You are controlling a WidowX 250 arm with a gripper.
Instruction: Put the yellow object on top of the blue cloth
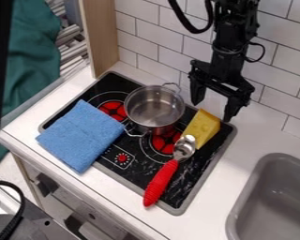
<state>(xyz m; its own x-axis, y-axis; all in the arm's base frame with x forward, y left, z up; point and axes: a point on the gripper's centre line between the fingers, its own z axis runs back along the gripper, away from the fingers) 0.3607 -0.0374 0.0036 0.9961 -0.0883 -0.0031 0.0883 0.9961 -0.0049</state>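
Observation:
The black gripper (213, 108) hangs over the back right of the stove, its two fingers spread wide apart with nothing between them. Just below it in the view, a yellow cheese-shaped wedge (203, 127) lies on the stove's right side, close to the pot. The spoon's metal bowl overlaps the lower left edge of the wedge. A folded blue cloth (82, 135) lies flat at the stove's left side, partly over its front edge.
A metal pot (154, 111) with two handles stands between cloth and wedge. The red-handled spoon (161, 183) points toward the wedge. A grey sink (273, 199) is at the lower right, and a tiled wall (162, 35) rises behind the counter.

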